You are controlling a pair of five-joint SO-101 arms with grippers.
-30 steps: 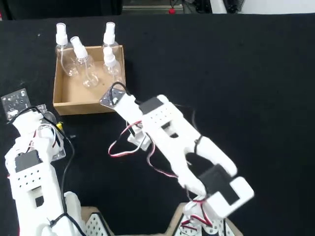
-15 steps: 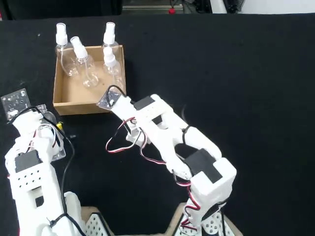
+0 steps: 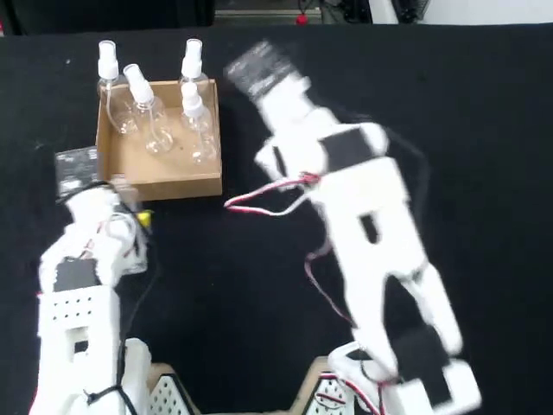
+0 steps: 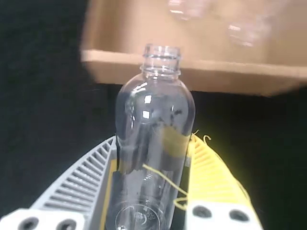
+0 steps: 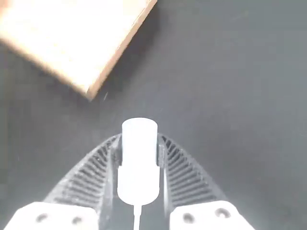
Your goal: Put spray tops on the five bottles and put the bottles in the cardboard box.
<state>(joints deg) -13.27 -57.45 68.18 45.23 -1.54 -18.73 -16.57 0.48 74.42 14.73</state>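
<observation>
Left wrist view: left gripper (image 4: 152,143) pinches an uncapped bottle (image 4: 156,96) by the box (image 4: 201,79); right gripper (image 5: 138,141) pinches a spray top (image 5: 139,165), likely to cap it.

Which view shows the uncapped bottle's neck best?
Left wrist view: the bottle, neck open, in the left claw. High view hides it mostly behind that arm; right wrist view faces the spray top.

Counted: four capped bottles (image 3: 111,91) (image 3: 149,112) (image 3: 192,69) (image 3: 197,121), one uncapped bottle (image 4: 152,124), one loose spray top (image 5: 138,158), one cardboard box (image 3: 155,183), two arms (image 3: 82,285) (image 3: 371,233). Bottles totalled five.
</observation>
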